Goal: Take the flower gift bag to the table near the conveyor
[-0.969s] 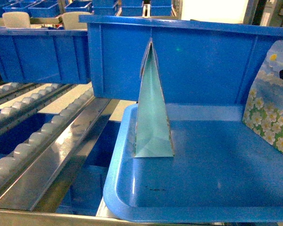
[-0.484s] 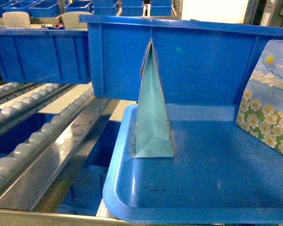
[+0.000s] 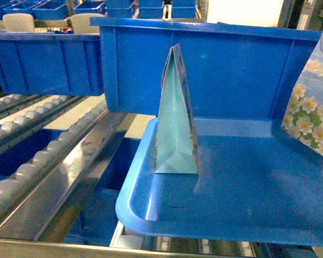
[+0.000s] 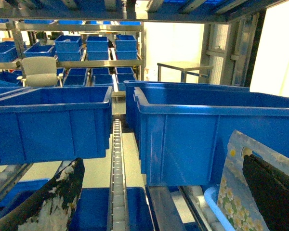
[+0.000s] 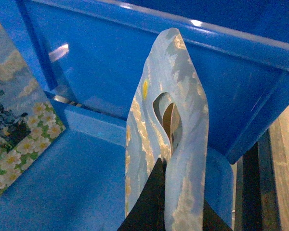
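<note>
Two dark fingers (image 5: 151, 202) of right gripper (image 5: 176, 207) pinch the flower gift bag (image 5: 176, 120), upright over the tray (image 5: 86, 192). Second bag (image 5: 14, 110) sits left of it, bin wall (image 5: 111, 62) beyond. Left gripper (image 4: 163, 163) gapes wide, holding nothing; second bag beside its right finger, conveyor (image 4: 116, 168) rollers ahead.

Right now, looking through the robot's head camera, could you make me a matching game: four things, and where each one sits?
Things:
1. mint-sided bag
2. flowered bag
3. white rollers
4. blue tray

Places:
A. between the steel rails, on the left
B. far right, cut off by the picture's edge
C. upright on the tray's left part
D. just in front of the big blue bin

Pairs: 1-C, 2-B, 3-A, 4-D
</note>
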Available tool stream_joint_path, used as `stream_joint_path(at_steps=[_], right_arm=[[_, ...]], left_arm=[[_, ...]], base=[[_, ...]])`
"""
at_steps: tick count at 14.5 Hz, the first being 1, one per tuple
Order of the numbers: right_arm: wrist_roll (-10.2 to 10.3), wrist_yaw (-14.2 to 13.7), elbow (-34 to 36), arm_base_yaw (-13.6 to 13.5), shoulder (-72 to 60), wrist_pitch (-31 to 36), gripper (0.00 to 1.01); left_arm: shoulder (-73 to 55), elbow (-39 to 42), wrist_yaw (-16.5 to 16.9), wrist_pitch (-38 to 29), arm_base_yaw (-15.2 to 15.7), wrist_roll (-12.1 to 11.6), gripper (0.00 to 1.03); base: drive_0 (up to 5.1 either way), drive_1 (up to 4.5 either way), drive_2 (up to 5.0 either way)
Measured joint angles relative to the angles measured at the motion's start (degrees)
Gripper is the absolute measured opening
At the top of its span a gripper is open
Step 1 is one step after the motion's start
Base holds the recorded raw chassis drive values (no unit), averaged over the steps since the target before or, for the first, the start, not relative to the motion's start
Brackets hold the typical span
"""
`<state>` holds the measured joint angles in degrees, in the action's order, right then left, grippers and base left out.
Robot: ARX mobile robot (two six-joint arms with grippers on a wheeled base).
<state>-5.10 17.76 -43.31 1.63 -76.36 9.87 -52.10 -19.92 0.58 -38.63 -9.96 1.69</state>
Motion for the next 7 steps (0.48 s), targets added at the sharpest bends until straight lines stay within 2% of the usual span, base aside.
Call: stream_joint_path(at_steps=[5, 7], right_arm=[[2.14, 1.86, 3.93, 4.17, 11.45, -1.31, 0.02], [2.89, 3.89, 6.84, 5.70, 18.45, -2.80, 0.02]], left_arm=[[0.00, 0.00, 0.00, 0.00, 0.00, 0.00, 0.98], [0.00, 0.00, -0.02, -0.02, 0.02, 0.00, 0.98]], base=[[0.0, 0.00, 0.0], [0.0, 0.00, 0.0]])
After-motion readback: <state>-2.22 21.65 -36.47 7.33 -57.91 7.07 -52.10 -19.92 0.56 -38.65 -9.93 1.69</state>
